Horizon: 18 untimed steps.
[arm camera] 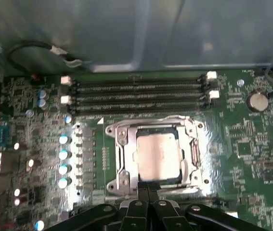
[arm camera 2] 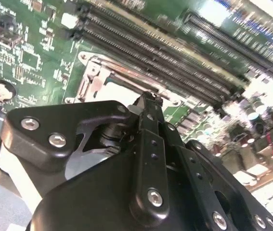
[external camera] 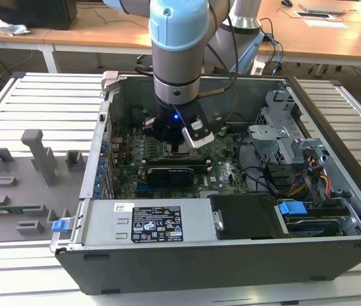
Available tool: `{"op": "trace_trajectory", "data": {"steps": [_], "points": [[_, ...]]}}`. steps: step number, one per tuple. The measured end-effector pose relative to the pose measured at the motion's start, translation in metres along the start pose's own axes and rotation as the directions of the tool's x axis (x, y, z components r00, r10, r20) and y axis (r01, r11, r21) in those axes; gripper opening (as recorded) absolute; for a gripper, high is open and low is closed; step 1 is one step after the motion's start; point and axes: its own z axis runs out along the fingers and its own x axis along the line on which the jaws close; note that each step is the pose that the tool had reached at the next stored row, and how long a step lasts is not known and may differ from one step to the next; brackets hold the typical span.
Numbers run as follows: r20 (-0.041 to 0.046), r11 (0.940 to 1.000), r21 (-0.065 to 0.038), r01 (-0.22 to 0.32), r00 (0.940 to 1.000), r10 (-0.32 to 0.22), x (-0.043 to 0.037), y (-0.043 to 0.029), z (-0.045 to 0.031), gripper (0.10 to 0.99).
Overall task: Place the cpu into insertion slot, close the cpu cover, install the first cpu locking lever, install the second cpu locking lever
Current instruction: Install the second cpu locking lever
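Green motherboard (arm camera: 242,144), cpu (arm camera: 158,155) beside end effector (arm camera: 148,186)

- A lab or workshop — an open computer case (external camera: 231,255) lies on a slatted metal bench (external camera: 46,102).
- Wooden desks (external camera: 91,35) behind — cables, papers.
- Grey fixture tray (external camera: 14,191) beside it.

You will find the computer case (external camera: 231,210) lying open on the table (external camera: 40,108), with the motherboard (arm camera: 252,144) inside it. The cpu (arm camera: 158,155) sits in the insertion slot (arm camera: 126,185), within the cpu cover (arm camera: 194,149). The memory slots (arm camera: 136,96) run beside the slot. The end effector (arm camera: 148,192) stands at the slot's edge.
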Motion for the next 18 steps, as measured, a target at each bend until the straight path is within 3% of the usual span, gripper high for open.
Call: {"op": "trace_trajectory", "data": {"steps": [7,9,18], "points": [[0.0019,0.9993,0.036,0.002,1.0,-0.002,-0.0075,0.0209,0.0043,0.106],[0.0021,0.9991,0.042,0.002,1.0,-0.002,-0.0091,0.0236,0.0048,0.106],[0.0021,0.9991,0.042,0.002,1.0,-0.002,-0.0093,0.0237,0.0048,0.106]]}}
